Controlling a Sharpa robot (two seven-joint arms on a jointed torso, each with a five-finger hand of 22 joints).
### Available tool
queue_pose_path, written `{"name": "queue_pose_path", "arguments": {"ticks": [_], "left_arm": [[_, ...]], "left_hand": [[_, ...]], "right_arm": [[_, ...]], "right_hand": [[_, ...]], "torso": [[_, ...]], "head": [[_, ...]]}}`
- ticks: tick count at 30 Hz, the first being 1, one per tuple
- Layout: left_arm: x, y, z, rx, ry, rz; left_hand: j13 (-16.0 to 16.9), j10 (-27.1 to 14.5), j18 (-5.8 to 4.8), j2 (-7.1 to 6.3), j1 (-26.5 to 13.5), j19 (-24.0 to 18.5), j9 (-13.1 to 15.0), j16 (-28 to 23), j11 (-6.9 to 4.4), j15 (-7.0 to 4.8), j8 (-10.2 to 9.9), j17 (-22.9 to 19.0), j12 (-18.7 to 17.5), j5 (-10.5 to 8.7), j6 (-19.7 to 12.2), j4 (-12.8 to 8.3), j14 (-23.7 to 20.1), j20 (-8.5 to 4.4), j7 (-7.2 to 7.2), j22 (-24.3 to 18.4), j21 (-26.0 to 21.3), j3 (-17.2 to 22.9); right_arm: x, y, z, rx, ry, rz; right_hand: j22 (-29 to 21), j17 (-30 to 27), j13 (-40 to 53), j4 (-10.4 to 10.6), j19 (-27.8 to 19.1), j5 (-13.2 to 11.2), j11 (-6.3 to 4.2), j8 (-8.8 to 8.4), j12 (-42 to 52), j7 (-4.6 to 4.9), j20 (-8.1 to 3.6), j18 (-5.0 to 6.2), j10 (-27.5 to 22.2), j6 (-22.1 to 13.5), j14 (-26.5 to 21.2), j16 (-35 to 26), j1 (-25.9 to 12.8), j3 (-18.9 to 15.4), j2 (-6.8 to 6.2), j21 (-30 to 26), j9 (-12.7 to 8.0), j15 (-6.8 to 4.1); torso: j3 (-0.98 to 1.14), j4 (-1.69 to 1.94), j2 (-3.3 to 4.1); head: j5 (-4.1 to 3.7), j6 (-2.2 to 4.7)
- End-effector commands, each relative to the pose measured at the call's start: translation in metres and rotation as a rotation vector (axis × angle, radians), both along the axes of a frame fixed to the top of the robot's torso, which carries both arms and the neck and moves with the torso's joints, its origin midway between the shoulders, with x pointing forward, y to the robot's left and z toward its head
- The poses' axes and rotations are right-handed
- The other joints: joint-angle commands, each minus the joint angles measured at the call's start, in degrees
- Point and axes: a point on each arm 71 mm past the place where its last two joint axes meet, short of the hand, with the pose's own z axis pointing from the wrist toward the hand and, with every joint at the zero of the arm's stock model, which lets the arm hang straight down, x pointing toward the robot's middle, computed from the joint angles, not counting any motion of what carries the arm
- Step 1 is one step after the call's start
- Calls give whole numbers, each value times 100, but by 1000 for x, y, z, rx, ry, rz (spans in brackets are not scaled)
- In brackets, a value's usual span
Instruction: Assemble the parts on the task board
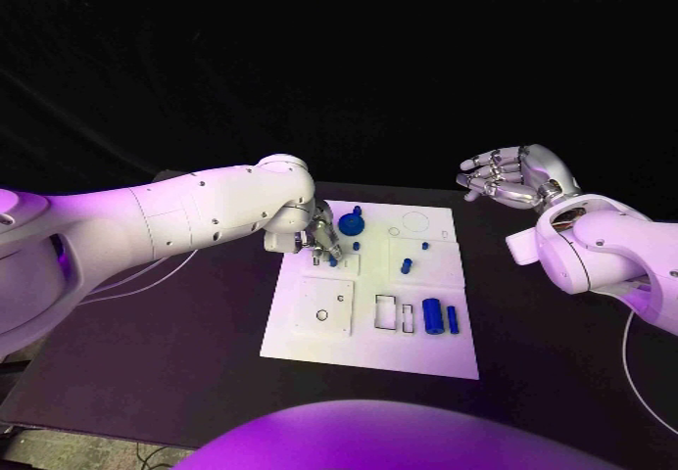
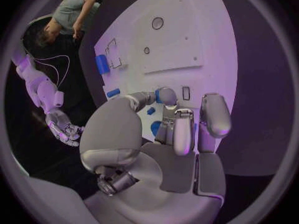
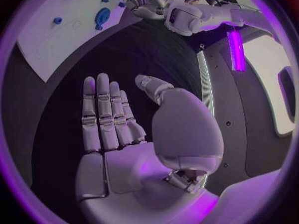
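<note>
Your left hand [image 1: 314, 235] is reaching down over the far left part of the white task board [image 1: 314, 338], fingers curled toward a small blue part [image 1: 333, 259] near a rectangular slot. From the left wrist view, the fingertips [image 2: 167, 95] are right at something blue, but whether they are actually gripping it I cannot tell. A round blue gear-like part [image 1: 349, 224] is sitting just beside the hand, and a small blue peg [image 1: 406, 264] is standing near the board's middle. Two blue cylinders [image 1: 432, 316] are lying side by side near the board's right front, next to empty outlined slots.

Your right hand [image 1: 511, 176] is hovering well off the board's far right corner, fingers loosely apart and holding nothing.

To do this step well, you are probably wanting a firm pinch on the small part first, keeping it upright and lined up with its slot, while steering clear of the gear beside it.
</note>
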Motion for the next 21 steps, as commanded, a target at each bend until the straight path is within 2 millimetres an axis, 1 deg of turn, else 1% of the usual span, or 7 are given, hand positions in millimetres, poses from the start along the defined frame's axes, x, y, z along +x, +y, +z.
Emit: {"name": "queue_pose_path", "arguments": {"ticks": [1, 6, 11, 21], "left_arm": [[-2, 0, -3, 16, 21, -19], [-2, 2, -3, 17, 14, -16], [-1, 2, -2, 14, 2, -10], [-2, -2, -2, 3, -13, -15]], "left_hand": [[18, 37, -28, 56, -15, -11, -4, -15, -1, -42, 3, 960, 34, -18, 32, -1325, 500, -32, -9, 602, -1, 1297], [30, 46, -29, 56, -12, -9, -6, -15, -2, -42, -1, 961, 41, -1, 41, -1339, 500, -33, -11, 606, 4, 1304], [52, 63, -29, 52, -14, -11, -8, -12, -3, -43, -5, 966, 57, 27, 55, -1353, 502, -34, -11, 608, 1, 1309], [47, 64, -29, 52, -15, -10, -9, -11, -4, -44, -8, 967, 54, 34, 59, -1357, 502, -34, -11, 610, 4, 1311]], "right_arm": [[-1, 2, 0, -4, 1, 17], [-1, 2, 0, -4, 1, 17], [-1, 2, 0, -4, 1, 17], [-1, 2, 0, -4, 1, 18]], "right_hand": [[-5, 6, -5, -25, 37, 3, 8, 21, -21, -3, 8, 69, 44, 18, 20, -17, -36, -21, -6, -19, -3, 5], [-5, 6, -5, -25, 37, 3, 8, 21, -21, -3, 8, 69, 44, 18, 20, -17, -36, -21, -6, -19, -3, 5], [-5, 6, -5, -25, 37, 3, 8, 21, -21, -3, 8, 69, 44, 18, 20, -17, -36, -21, -6, -19, -3, 5], [-5, 6, -5, -25, 37, 3, 8, 21, -21, -3, 8, 69, 44, 18, 20, -17, -36, -21, -6, -19, -3, 5]], "torso": [[-1, 6, -3], [-4, 4, 0], [-3, 3, -4], [-1, 1, -2]], "head": [[-3, 0], [-1, 0], [2, 0], [-1, 0]]}}
